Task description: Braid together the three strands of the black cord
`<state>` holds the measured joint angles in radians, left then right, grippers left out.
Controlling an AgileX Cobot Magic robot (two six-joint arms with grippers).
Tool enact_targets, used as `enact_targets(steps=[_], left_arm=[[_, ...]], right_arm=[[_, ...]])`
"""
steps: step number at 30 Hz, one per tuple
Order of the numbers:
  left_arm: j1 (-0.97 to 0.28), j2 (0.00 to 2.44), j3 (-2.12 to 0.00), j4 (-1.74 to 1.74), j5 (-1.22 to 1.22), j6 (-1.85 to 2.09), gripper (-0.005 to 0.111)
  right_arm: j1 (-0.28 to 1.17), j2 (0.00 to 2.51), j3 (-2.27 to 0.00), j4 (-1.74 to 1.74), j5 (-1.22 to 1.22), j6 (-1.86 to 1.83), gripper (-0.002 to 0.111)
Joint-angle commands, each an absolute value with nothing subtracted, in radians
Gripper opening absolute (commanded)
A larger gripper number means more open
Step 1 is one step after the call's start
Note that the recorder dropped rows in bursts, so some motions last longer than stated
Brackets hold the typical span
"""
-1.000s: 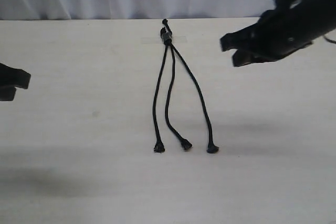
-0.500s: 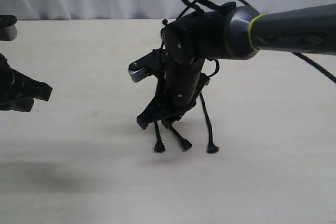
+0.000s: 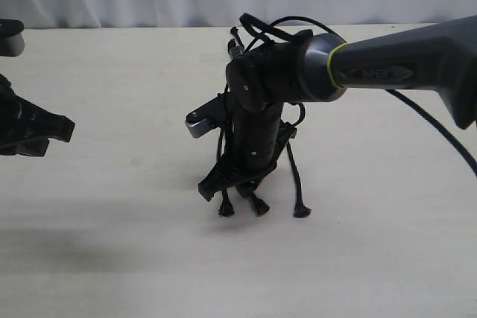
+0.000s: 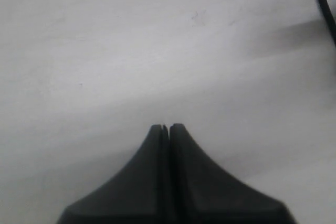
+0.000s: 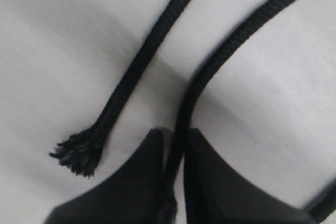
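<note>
Hovering at the left edge of the bench [image 3: 112,251], the left hand [image 3: 33,130] has its fingers pressed together on nothing. Mid-bench lies the black cord [image 3: 236,46], knot at the far end. The right hand [image 3: 232,184] pinches one of the three strands [image 3: 300,210] near its frayed tip.

Nothing legible anywhere, only a faint embossed marking [image 3: 373,74] on the grey link [image 3: 425,46] of the right arm, beside a yellow-green ring [image 3: 330,65], too blurred to make out as letters or numbers.
</note>
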<state>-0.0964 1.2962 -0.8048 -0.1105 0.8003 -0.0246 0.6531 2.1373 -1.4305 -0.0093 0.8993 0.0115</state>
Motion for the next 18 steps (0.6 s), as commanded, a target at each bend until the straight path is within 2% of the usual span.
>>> enact_targets(steps=[1, 11, 18], left_arm=[[-0.106, 1.297, -0.81, -0.109, 0.793, -0.035, 0.0], [-0.106, 1.297, -0.81, -0.109, 0.789, -0.035, 0.0], [-0.106, 1.297, -0.81, -0.124, 0.771, -0.035, 0.0]], right_arm=[[0.655, 2.137, -1.437, -0.016, 0.896, 0.016, 0.004], [0.653, 2.072, -1.565, 0.0, 0.984, 0.045, 0.004], [0.653, 2.081, -1.602, 0.333, 0.924, -0.007, 0.004]])
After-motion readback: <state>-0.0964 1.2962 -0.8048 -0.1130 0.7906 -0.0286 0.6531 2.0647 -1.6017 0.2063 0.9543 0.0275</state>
